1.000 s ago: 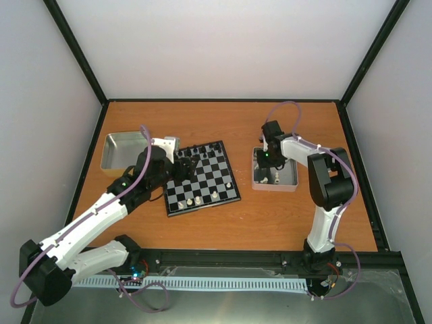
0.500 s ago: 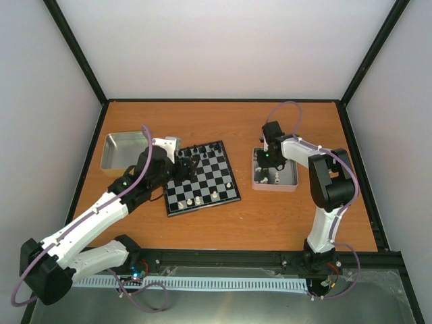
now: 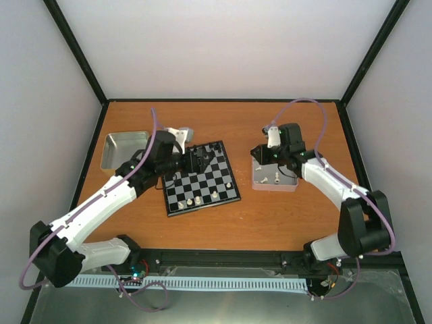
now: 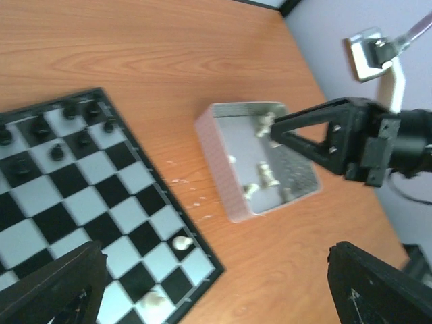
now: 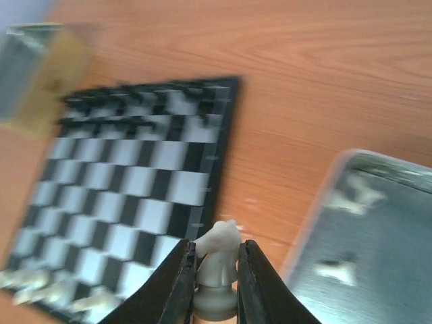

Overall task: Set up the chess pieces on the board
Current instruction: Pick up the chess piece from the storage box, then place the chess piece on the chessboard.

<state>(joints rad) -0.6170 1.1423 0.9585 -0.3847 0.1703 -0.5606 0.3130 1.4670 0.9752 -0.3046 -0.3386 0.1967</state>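
My right gripper (image 5: 216,270) is shut on a cream-white knight (image 5: 217,260), held upright above the gap between the board (image 5: 135,189) and the silver tray (image 5: 398,202). In the top view the right gripper (image 3: 260,154) hovers at the tray's (image 3: 292,181) left far corner. More white chess pieces (image 4: 264,174) lie in the tray (image 4: 223,169). A few white pieces (image 3: 191,201) stand on the board's (image 3: 226,181) near rows. My left gripper (image 3: 198,159) hangs open over the board's far side, its fingers (image 4: 54,287) wide apart with nothing between them.
Black chess figures (image 3: 202,148) fill the board's far rows. A second silver tray (image 3: 116,156) sits at the far left of the table. Black frame posts and white walls bound the table on three sides.
My right gripper has shut on the knight, risen out of the tray and turned toward the board. The left arm has stretched further over the board's far side.
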